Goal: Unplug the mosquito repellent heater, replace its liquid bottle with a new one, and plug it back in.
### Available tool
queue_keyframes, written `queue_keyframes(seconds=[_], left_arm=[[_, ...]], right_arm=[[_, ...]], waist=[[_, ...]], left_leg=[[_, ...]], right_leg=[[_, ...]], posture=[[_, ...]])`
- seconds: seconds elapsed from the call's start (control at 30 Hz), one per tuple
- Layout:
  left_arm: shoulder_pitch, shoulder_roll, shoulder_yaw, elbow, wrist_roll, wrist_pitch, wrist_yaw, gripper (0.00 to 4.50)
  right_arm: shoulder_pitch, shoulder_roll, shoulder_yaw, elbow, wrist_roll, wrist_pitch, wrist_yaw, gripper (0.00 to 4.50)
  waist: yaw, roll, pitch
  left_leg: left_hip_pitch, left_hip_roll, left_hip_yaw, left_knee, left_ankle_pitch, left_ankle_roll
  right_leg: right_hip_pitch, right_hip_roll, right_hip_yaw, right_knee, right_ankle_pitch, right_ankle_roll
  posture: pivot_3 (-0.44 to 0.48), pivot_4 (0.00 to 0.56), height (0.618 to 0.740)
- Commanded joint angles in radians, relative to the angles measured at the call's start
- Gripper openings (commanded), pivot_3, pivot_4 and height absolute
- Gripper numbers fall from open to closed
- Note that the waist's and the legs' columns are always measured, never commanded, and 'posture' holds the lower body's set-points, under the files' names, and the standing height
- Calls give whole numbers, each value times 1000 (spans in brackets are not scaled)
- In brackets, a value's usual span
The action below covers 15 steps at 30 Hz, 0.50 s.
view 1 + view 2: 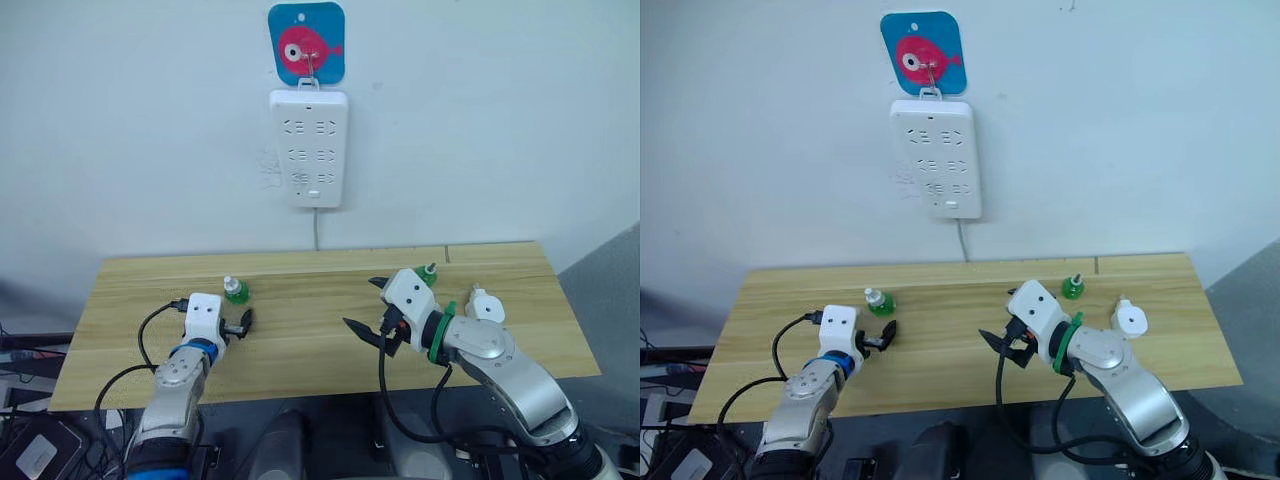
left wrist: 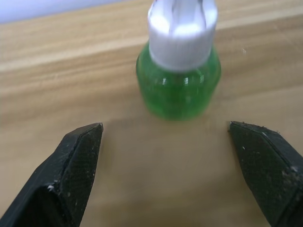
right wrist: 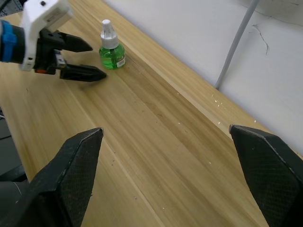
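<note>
heater [image 1: 1130, 319] lying at table's [image 1: 940, 375] right end, unplugged, just beyond right gripper [image 1: 1002, 347], spread wide, empty. left gripper [image 1: 244, 323] wide too, facing green bottle [image 1: 235, 290]. probably light, smooth, hard plastic; best pinched across the rounded body.

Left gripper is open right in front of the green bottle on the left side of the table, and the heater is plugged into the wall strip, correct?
Not quite. The left gripper is open in front of the green bottle, but the heater isn't in the wall strip. It lies on the table by the right arm, as the right eye view shows.
</note>
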Motion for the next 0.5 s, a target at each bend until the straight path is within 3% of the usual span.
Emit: queue_keyframes(seconds=[0.03,0.37,0.5], left_arm=[[-39,7,-11,89,13,-45,-14,4500],[-157,-7,-12,280,5,-156,-40,4500],[-150,-4,-6,294,1,-177,-49,3634]], right_arm=[[2,-1,7,-62,13,13,7,4455],[3,-8,2,-84,10,41,3,4455],[8,-13,-4,-96,11,48,2,4500]], waist=[[0,0,0],[-1,0,0],[-1,0,0]], left_leg=[[0,0,0,0,0,0],[1,0,0,0,0,0],[1,0,0,0,0,0]], right_leg=[[0,0,0,0,0,0],[1,0,-1,0,0,0],[1,0,-1,0,0,0]], posture=[[-139,285,730],[-155,286,730],[-155,286,730]])
